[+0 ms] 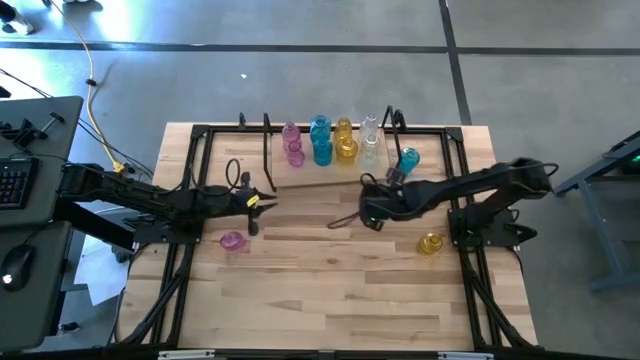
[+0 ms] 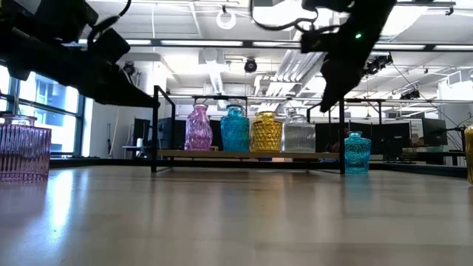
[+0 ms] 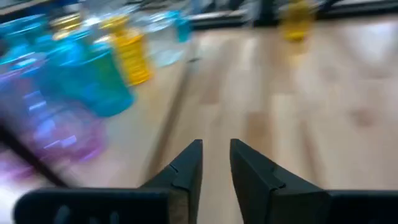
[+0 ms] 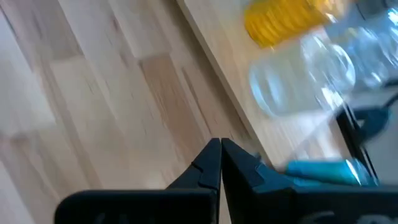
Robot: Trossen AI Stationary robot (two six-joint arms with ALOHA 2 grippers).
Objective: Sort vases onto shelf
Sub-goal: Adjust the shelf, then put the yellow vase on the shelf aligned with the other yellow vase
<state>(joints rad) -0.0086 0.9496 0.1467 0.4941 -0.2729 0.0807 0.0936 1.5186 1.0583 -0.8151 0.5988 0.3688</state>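
The left gripper hovered above the pale wooden worktop at about nine o'clock, jaws parted by a narrow gap with nothing between them. A pink ribbed glass bud vase stood loose just below it toward seven o'clock, judged the nearest piece awaiting pickup.

At twelve o'clock the small black thin-metal-frame shelf carried pink, teal-blue, yellow and clear ribbed vases in colour order from left to right, evidently grouped by colour. A teal-blue vase stood on the worktop just outside the shelf's right post, not yet shelved.

The right gripper hung near centre, jaws fully closed and empty, below the clear vases; judged to be between placements.

A yellow ribbed glass vase stood alone at four o'clock beside the right arm's base, unsorted.
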